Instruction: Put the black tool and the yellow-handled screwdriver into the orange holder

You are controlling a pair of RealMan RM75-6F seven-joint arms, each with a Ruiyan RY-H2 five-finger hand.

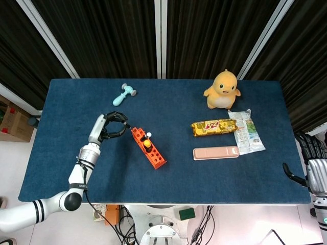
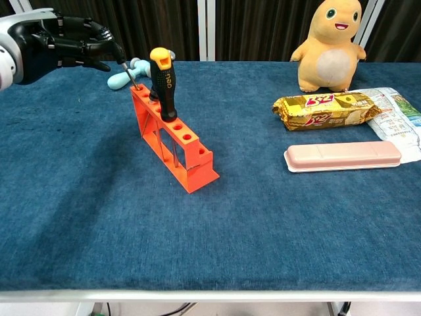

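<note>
The orange holder (image 1: 148,148) (image 2: 174,139) stands on the blue table, left of the middle. The yellow-handled screwdriver (image 2: 162,80) (image 1: 147,143) stands upright in one of its holes. My left hand (image 1: 110,126) (image 2: 68,49) hovers just beyond the holder's far end and pinches the black tool (image 2: 129,74). The tool's thin shaft slants down, with its tip at the end hole of the holder. Most of the tool is hidden inside the fingers. My right hand (image 1: 313,164) hangs off the table's right edge with its fingers apart and nothing in it.
A light-blue toy hammer (image 1: 125,93) (image 2: 123,76) lies behind the holder. To the right are a yellow plush duck (image 1: 223,90), a snack bar (image 1: 214,126), a printed packet (image 1: 247,132) and a pink case (image 1: 215,152).
</note>
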